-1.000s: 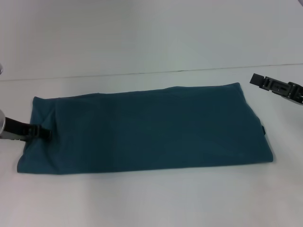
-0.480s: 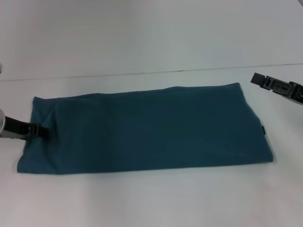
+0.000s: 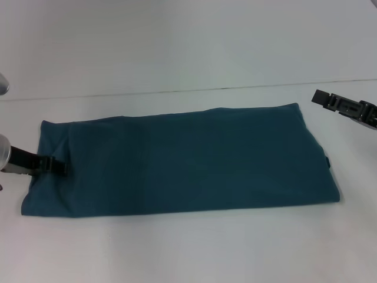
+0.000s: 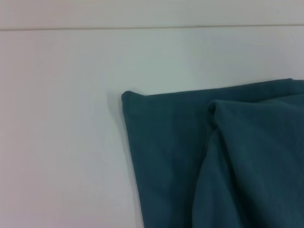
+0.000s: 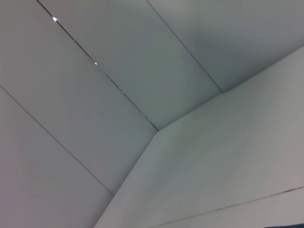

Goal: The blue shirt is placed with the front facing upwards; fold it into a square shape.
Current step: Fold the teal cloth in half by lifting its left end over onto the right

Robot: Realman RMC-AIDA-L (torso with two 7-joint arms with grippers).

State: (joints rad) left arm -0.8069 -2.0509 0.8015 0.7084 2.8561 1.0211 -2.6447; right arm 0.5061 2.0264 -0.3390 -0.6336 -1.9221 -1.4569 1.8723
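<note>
The blue shirt (image 3: 182,159) lies flat on the white table as a long teal band running left to right, plain side up with no lettering showing. A small dark tab (image 3: 327,162) sticks out at its right end. My left gripper (image 3: 59,165) sits low at the middle of the shirt's left end, its tip over the cloth edge. The left wrist view shows a corner of the shirt (image 4: 190,156) with a soft fold beside it. My right gripper (image 3: 324,100) hangs off the cloth, just beyond the shirt's far right corner.
The white table (image 3: 188,247) extends in front of and behind the shirt. A seam line (image 3: 177,91) crosses the surface behind it. The right wrist view holds only pale wall panels (image 5: 142,95).
My left gripper has crept slightly to the right, further onto the shirt's left end. The shirt and the right arm have stayed put.
</note>
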